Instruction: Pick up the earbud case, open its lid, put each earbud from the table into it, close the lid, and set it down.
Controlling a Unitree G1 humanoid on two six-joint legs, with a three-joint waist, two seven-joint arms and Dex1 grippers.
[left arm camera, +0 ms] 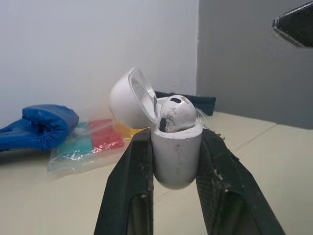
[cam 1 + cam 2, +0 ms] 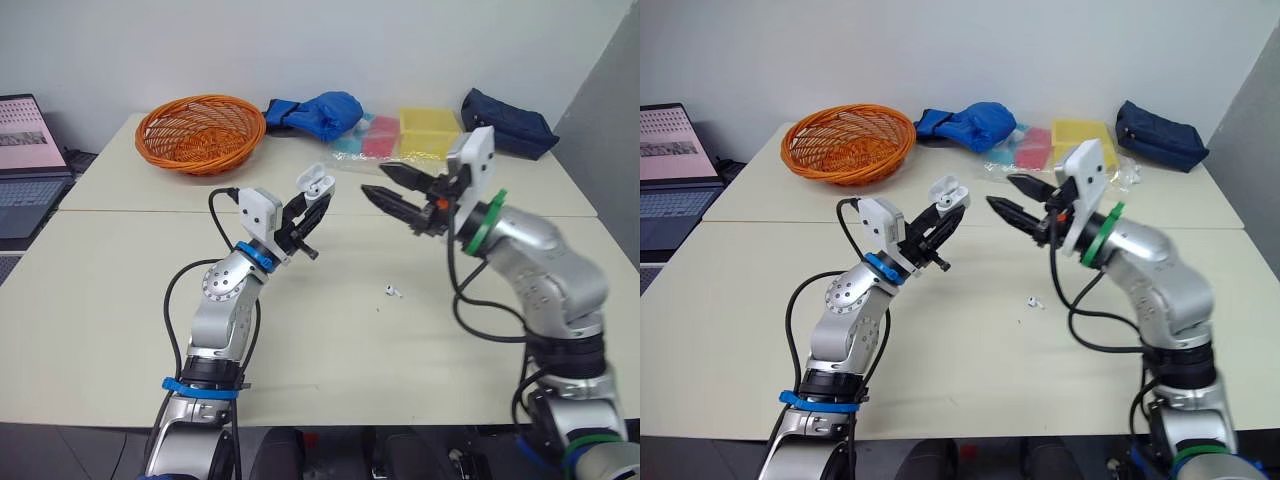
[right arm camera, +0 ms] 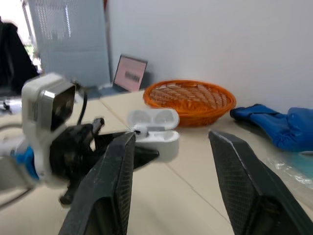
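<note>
The robot's left hand [image 2: 318, 203] holds the white earbud case [image 2: 316, 181] up above the middle of the desk [image 2: 120, 300], its two black fingers [image 1: 128, 186] clamped on either side of the case's rounded body. The case's lid [image 1: 128, 98] stands swung open on its hinge, and one earbud [image 1: 175, 113] sits in the case's mouth, its head showing above the rim. The right hand [image 2: 373, 178] hangs in the air just to the right of the case, level with it and pointing at it, with its fingers part open and nothing between them; a clear gap separates their tips from the case. A second earbud [image 2: 392, 291] lies on the bare desk nearer the robot, below and between the two hands and touching neither. At the far side of the desk an orange wicker basket [image 2: 200, 130] sits to the left, with a crumpled blue glove [image 2: 320, 112] beside it on its right. Farther right are a clear plastic bag [image 2: 360, 145] of coloured pieces, a yellow box [image 2: 428, 128] and a dark blue pouch [image 2: 505, 122] near the far right corner. An open laptop [image 2: 25, 165] stands off the desk's left edge.
</note>
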